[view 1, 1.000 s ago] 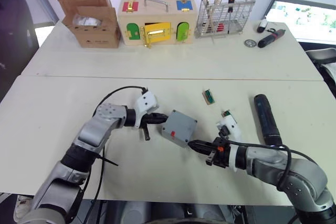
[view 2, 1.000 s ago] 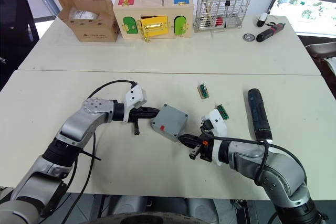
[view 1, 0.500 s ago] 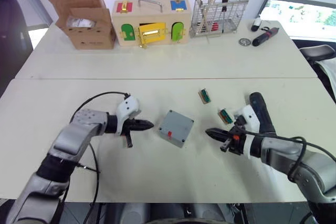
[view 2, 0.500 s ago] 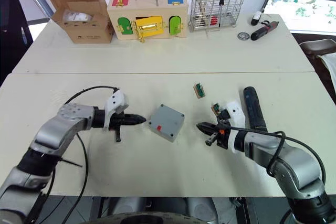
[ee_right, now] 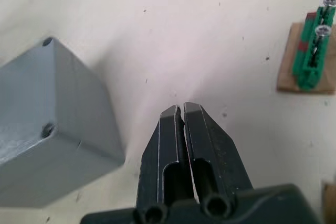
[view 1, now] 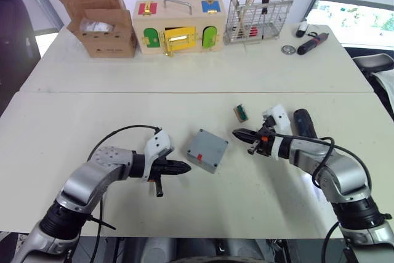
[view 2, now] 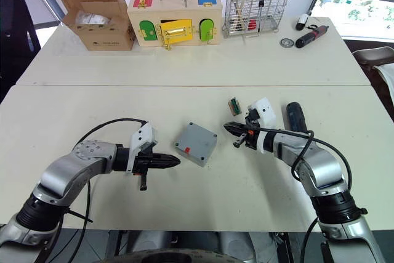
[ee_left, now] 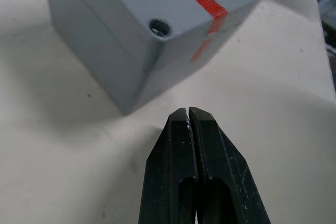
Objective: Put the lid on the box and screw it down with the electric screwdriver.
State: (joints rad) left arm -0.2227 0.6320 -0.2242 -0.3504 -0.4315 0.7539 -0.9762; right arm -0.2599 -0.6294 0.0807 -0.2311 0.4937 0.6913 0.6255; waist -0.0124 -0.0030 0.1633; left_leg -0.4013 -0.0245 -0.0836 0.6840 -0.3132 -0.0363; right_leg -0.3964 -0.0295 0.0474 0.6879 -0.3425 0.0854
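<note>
I read the lid (view 1: 209,145) as already seated on the box (view 1: 204,157); the grey block sits near the middle of the front bench (view 1: 74,121), its top face closed and carrying a red mark and corner holes, though from the head views I cannot be sure the seam is flush. My left gripper (view 1: 182,167) lies just beside the box on its left, fingers pressed together and holding nothing; my right gripper (view 1: 239,133) hovers to the box's right, apart from it, fingers likewise closed and empty, close to a small green screw holder (view 1: 241,113). The electric screwdriver (view 1: 304,122) lies on the bench just behind my right forearm, untouched. So I judge the screwing step is what's left; the next move calls for bringing both closed grippers against the box's sides to turn it square, before going for the driver.
</note>
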